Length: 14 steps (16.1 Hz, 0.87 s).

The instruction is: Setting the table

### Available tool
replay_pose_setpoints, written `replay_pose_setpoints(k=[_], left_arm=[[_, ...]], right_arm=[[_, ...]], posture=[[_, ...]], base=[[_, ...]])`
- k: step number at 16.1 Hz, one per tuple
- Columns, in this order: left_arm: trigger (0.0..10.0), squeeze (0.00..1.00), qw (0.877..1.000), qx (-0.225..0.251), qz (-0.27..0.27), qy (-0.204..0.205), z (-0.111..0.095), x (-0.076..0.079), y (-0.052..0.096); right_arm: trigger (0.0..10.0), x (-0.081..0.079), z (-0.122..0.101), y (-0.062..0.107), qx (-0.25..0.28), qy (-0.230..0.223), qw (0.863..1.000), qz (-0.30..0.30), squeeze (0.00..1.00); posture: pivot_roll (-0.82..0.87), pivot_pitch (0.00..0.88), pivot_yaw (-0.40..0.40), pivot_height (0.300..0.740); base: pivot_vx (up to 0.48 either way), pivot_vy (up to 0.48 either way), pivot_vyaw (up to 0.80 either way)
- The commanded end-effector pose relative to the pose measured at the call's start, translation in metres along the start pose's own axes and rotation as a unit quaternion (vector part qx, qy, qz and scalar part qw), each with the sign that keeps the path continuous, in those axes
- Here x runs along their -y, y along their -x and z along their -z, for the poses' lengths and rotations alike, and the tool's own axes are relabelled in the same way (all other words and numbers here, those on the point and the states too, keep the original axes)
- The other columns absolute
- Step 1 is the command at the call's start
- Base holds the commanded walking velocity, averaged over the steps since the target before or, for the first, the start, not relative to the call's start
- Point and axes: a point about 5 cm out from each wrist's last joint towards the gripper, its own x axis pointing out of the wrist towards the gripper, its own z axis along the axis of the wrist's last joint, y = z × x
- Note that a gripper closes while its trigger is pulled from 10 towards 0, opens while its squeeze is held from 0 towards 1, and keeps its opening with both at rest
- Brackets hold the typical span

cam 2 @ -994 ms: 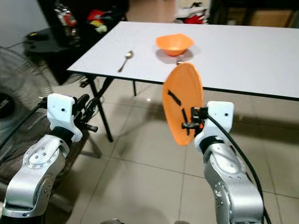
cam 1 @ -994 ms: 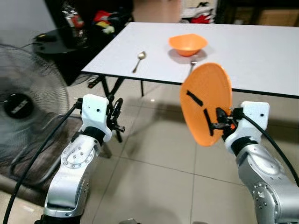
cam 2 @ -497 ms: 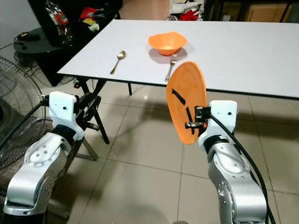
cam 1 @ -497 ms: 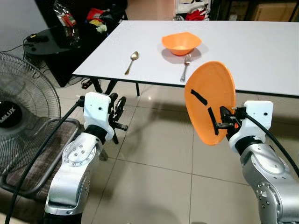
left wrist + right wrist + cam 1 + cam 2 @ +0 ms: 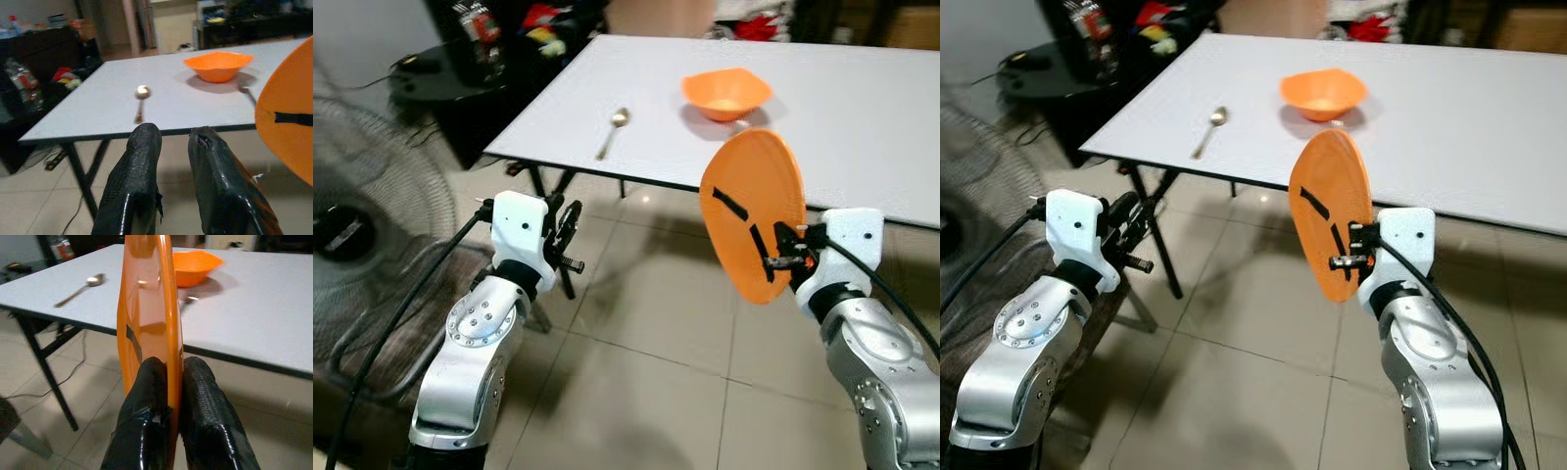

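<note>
My right claw point(image 5: 771, 261) pinches an orange plate point(image 5: 753, 217) by its lower rim, holding it on edge in the air, short of the white counter point(image 5: 862, 108) and over the tiled floor point(image 5: 646, 372). In the right wrist view my two fingers point(image 5: 146, 401) press together on either side of the rim. My left claw point(image 5: 171, 147) hangs idle at my left side, pointed toward the counter, fingers near each other with a small gap and nothing between them.

On the counter sit an orange bowl point(image 5: 726, 94), a spoon point(image 5: 613, 130) well to its left, and a fork point(image 5: 247, 91) just in front of the bowl, largely hidden behind the plate from my head camera. The bowl looks empty, as far as its inside can be seen.

I judge this the carrying step: the plate is in hand but not yet laid. The next move calls for closing on the counter's near edge, raising the plate above the surface, tipping it flat and setting it down, probably between spoon and fork, without knocking either. A fan point(image 5: 362, 225) stands on my left.
</note>
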Motion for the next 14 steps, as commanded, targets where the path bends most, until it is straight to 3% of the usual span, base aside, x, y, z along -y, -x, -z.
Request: replay_pose_setpoints(k=[1, 14], left_arm=[[10.0, 0.0, 1.0, -0.009, -0.007, -0.002, 0.0033, -0.0046, 0.0017], [10.0, 0.0, 1.0, -0.013, 0.0, -0.003, 0.005, -0.0033, 0.0031]], right_arm=[[10.0, -0.0093, -0.011, -0.0002, 0.031, 0.002, 0.999, -0.03, 0.0], [10.0, -0.0115, -0.0138, 0.002, 0.042, -0.017, 0.998, -0.049, 0.0]], posture=[[-0.1, 0.0, 0.091, 0.74], [-0.1, 0.0, 0.094, 0.74]], base=[[0.337, 0.0, 0.8], [0.331, 0.0, 0.05]])
